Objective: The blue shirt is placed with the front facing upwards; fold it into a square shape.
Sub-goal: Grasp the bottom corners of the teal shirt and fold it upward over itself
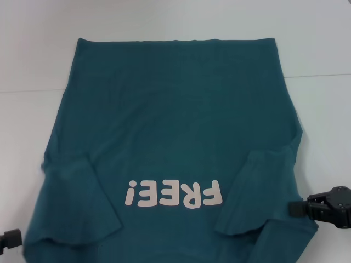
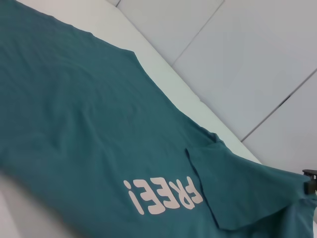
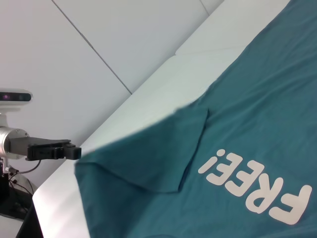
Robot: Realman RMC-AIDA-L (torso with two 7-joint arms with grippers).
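Blue shirt (image 1: 170, 137): print up, sleeves folded inward. Right gripper (image 1: 299, 207) pinching near-right edge; left gripper (image 1: 11, 239) near-left, closed on the cloth. Risk: uneven pull skewing fold.

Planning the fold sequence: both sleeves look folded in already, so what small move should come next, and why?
Probably lower the held near shoulder corners and let go. The left gripper and right gripper sit at the blue shirt's near edges, its sleeves already lie folded inward, and the body is unfolded.

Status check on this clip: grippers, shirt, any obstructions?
Left gripper raised at the shirt's near-left corner, right gripper at its near-right edge. Blue shirt held up at its near edge, print up, both sleeves folded inward. Nothing in the way.
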